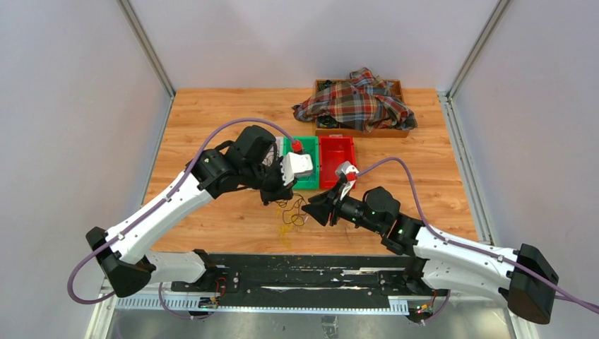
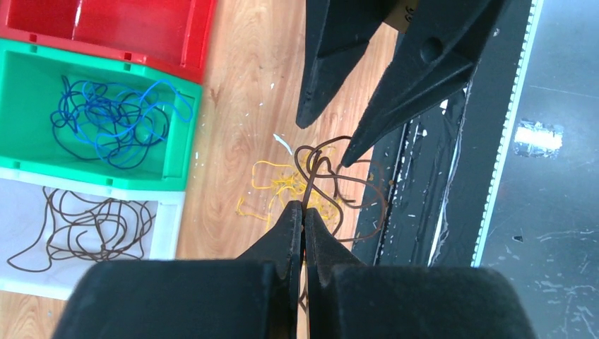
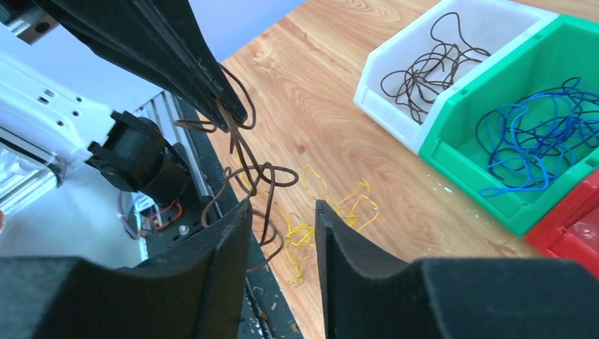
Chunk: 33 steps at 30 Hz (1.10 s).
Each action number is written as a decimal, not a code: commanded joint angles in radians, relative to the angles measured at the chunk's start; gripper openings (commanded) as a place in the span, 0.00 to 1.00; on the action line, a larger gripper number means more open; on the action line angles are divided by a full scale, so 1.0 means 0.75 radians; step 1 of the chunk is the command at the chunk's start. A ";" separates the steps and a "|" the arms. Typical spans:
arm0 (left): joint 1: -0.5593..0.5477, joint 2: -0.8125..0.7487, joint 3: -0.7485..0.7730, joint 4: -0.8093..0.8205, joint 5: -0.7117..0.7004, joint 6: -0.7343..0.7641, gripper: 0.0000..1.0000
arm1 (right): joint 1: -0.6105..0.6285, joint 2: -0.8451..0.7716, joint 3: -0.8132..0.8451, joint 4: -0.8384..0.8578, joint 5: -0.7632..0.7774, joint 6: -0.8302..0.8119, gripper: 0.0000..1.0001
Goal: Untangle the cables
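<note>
Left wrist view is showing the left gripper (image 2: 303, 210) pressing its black fingers together on a strand of the brown cable (image 2: 332, 166) in the lower middle of the frame. That cable is hanging in open loops over the yellow cable (image 2: 272, 185), which is lying as a flat squiggle on the wooden table (image 2: 240, 99) in the middle of the frame. Whether the two are touching or hooked together is not showing clearly.

Right wrist view is showing the right gripper (image 3: 282, 208) standing with its fingers spread. The brown loops are dangling just beside the finger at lower left, with nothing pinched between the ribbed pads.

At the left edge of the left wrist view, blue cables (image 2: 106, 120) are lying bundled in the green bin (image 2: 176, 152). More brown wire (image 2: 85, 226) is resting in the white bin (image 2: 168, 226) below it, and the red bin (image 2: 141, 32) is sitting at the top.

Both loose cables are looking thin, very light and springy, holding their bends rather than draping. The smooth coating is probably making them slippery, and the loops are likely to snag one another. A straight run or a free end away from the crossings is looking like the best place to pinch. The bins are glossy moulded plastic, and the tabletop is varnished grain with pale flecks.
</note>
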 commanded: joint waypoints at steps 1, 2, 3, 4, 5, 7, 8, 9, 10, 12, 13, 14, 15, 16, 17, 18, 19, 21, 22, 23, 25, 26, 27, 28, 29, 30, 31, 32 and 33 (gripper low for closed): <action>0.002 -0.033 0.051 -0.027 0.059 0.027 0.00 | 0.007 -0.025 0.033 0.057 -0.012 0.028 0.30; 0.002 -0.035 0.053 -0.030 0.061 0.031 0.00 | 0.007 -0.034 0.033 0.041 -0.001 0.024 0.23; 0.002 -0.038 0.054 -0.034 0.057 0.039 0.00 | 0.007 -0.047 0.037 0.017 0.016 0.023 0.14; 0.002 -0.042 0.054 -0.039 0.050 0.049 0.00 | 0.007 -0.063 0.043 -0.015 0.041 0.020 0.03; 0.002 -0.046 0.054 -0.043 0.037 0.059 0.00 | 0.007 -0.082 0.049 -0.055 0.072 0.015 0.01; 0.002 -0.060 0.052 -0.051 0.008 0.088 0.00 | 0.007 -0.131 0.048 -0.116 0.128 0.001 0.01; 0.002 -0.067 0.051 -0.057 -0.003 0.107 0.02 | 0.007 -0.158 0.045 -0.133 0.158 -0.010 0.01; 0.002 -0.078 0.049 -0.066 -0.009 0.127 0.07 | 0.007 -0.185 0.044 -0.156 0.191 -0.025 0.01; 0.002 -0.086 0.049 -0.079 -0.014 0.145 0.15 | 0.006 -0.208 0.052 -0.194 0.221 -0.043 0.01; 0.001 -0.101 0.049 -0.115 -0.008 0.185 0.36 | 0.005 -0.256 0.087 -0.258 0.265 -0.091 0.01; 0.002 -0.112 0.049 -0.136 -0.008 0.196 0.49 | 0.005 -0.268 0.106 -0.291 0.266 -0.111 0.01; 0.002 -0.124 0.050 -0.151 -0.011 0.210 0.59 | 0.005 -0.277 0.126 -0.314 0.256 -0.129 0.01; 0.002 -0.142 0.050 -0.160 -0.016 0.221 0.69 | 0.005 -0.279 0.147 -0.338 0.239 -0.142 0.01; 0.002 -0.154 0.053 -0.161 -0.030 0.228 0.74 | 0.005 -0.277 0.170 -0.357 0.218 -0.155 0.01; 0.002 -0.162 0.060 -0.160 -0.045 0.234 0.77 | 0.005 -0.270 0.189 -0.370 0.188 -0.163 0.01; 0.002 -0.166 0.071 -0.158 -0.057 0.239 0.78 | 0.005 -0.260 0.206 -0.377 0.160 -0.167 0.01; 0.002 -0.163 0.086 -0.157 -0.061 0.232 0.78 | 0.005 -0.243 0.227 -0.377 0.132 -0.169 0.01; 0.002 -0.150 0.121 -0.156 -0.040 0.209 0.78 | 0.006 -0.201 0.261 -0.363 0.061 -0.167 0.01; 0.002 -0.141 0.139 -0.154 -0.022 0.196 0.78 | 0.007 -0.176 0.279 -0.359 0.020 -0.167 0.01; 0.002 -0.132 0.154 -0.147 -0.005 0.178 0.78 | 0.007 -0.151 0.305 -0.360 -0.016 -0.167 0.01; 0.002 -0.116 0.180 -0.135 0.028 0.155 0.77 | 0.011 -0.108 0.342 -0.352 -0.080 -0.167 0.01; 0.002 -0.108 0.190 -0.132 0.046 0.151 0.76 | 0.012 -0.092 0.354 -0.337 -0.099 -0.164 0.01; 0.002 -0.102 0.196 -0.128 0.064 0.150 0.75 | 0.016 -0.078 0.359 -0.316 -0.120 -0.160 0.01; 0.002 -0.098 0.196 -0.119 0.082 0.146 0.73 | 0.018 -0.066 0.364 -0.291 -0.145 -0.157 0.01; 0.002 -0.097 0.192 -0.107 0.101 0.141 0.72 | 0.021 -0.053 0.372 -0.275 -0.164 -0.154 0.01; 0.002 -0.096 0.187 -0.102 0.120 0.140 0.70 | 0.024 -0.040 0.379 -0.264 -0.173 -0.152 0.01; 0.002 -0.094 0.183 -0.097 0.138 0.141 0.68 | 0.028 -0.030 0.387 -0.254 -0.180 -0.152 0.01; 0.002 -0.092 0.179 -0.094 0.152 0.143 0.66 | 0.036 -0.020 0.392 -0.239 -0.193 -0.151 0.01; 0.002 -0.088 0.179 -0.094 0.162 0.145 0.64 | 0.040 -0.009 0.399 -0.224 -0.211 -0.148 0.01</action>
